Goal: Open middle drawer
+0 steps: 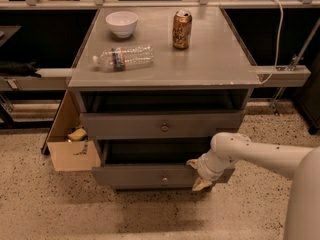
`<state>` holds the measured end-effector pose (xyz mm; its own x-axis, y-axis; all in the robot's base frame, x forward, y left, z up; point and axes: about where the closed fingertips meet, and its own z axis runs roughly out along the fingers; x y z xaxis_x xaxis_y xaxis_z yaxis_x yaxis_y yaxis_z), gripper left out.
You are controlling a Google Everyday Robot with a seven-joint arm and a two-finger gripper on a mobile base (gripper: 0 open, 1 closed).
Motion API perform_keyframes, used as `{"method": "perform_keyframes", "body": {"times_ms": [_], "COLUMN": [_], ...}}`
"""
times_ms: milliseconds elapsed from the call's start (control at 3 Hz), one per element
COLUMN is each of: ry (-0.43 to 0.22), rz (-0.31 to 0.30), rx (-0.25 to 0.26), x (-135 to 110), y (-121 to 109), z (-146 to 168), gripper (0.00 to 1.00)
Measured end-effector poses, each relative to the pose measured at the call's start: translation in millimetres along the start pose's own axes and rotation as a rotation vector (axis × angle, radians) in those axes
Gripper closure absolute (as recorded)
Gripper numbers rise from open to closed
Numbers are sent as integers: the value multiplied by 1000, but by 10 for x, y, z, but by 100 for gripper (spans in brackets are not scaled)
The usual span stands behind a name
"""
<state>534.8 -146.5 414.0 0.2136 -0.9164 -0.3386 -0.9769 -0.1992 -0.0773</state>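
The grey cabinet shows two drawer fronts, each with a small round knob. The upper front (125, 125) stands slightly out. The lower one, which I take as the middle drawer (140, 176), is pulled further out, with its dark inside showing above it. Whatever is below it is hidden. My gripper (198, 174) is at the right end of this drawer's front. One cream fingertip (192, 162) is over the top edge and the other is at the bottom edge, so the jaws stand spread across the front. The white arm (260, 154) comes in from the right.
On the cabinet top (215, 59) are a white bowl (122, 23), a lying plastic bottle (124, 58) and a can (182, 29). A cardboard box (70, 144) stands on the floor against the cabinet's left side. Dark shelving runs behind, and a rail (285, 76) sticks out at the right.
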Motion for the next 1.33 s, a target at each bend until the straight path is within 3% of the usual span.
{"method": "perform_keyframes", "body": {"times_ms": [667, 1333], "ry": [-3, -29], "rz": [3, 2], "rx": [-7, -41], "x": [-56, -143], "y": [45, 211], "z": [-147, -131], "gripper": [96, 100]}}
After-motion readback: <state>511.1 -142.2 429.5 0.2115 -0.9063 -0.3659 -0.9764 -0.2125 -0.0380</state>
